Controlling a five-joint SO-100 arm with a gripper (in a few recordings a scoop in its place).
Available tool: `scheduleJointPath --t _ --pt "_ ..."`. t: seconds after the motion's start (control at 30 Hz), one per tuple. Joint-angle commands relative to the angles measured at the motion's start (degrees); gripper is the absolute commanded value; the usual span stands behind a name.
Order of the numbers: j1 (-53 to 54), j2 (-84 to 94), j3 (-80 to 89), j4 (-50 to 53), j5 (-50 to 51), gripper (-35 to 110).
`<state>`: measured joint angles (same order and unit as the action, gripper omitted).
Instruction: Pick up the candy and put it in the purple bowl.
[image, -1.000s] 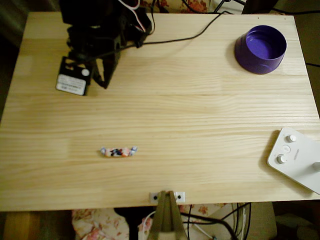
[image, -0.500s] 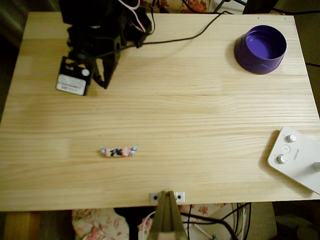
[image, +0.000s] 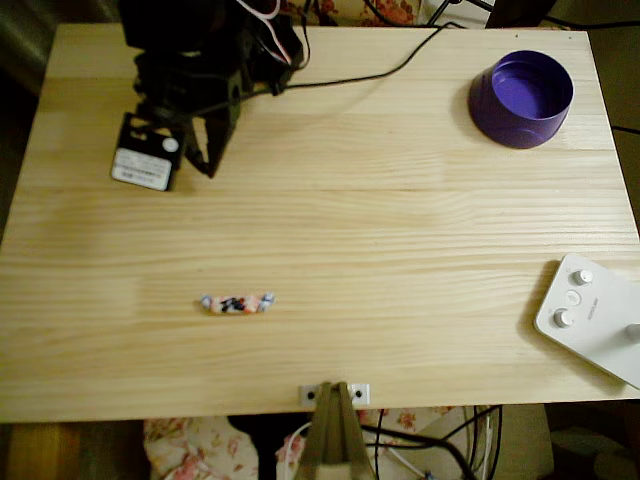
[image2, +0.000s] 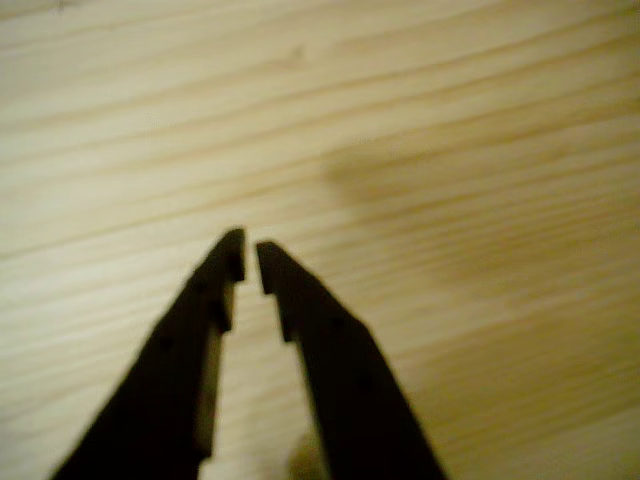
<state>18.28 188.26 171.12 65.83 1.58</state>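
The candy, a small wrapped sweet with twisted ends, lies flat on the wooden table toward the front left in the overhead view. At the far right corner stands the purple bowl, upright, with nothing visible inside. My black gripper hangs over the far left of the table, well behind the candy and far left of the bowl. In the wrist view the gripper has its two dark fingers almost touching at the tips, nothing between them, above bare wood.
A white device with knobs lies at the table's front right edge. A black cable runs along the far side toward the arm. A clamp grips the front edge at the middle.
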Motion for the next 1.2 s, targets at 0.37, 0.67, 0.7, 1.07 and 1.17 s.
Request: scheduleJointPath --t 0.37,0.67,0.7,1.07,1.17 --pt "-0.2 -23.3 -19.4 -6.6 2.5 -1" --pt "-1.5 -42.0 -37.2 -7.6 -1.8 -1" --pt "-1.8 -43.6 -38.6 -8.0 -3.2 -1" --pt "-4.9 -52.3 -44.6 -16.9 -25.6 -1" --pt "-5.6 -54.2 -45.1 -19.8 -31.1 -1"
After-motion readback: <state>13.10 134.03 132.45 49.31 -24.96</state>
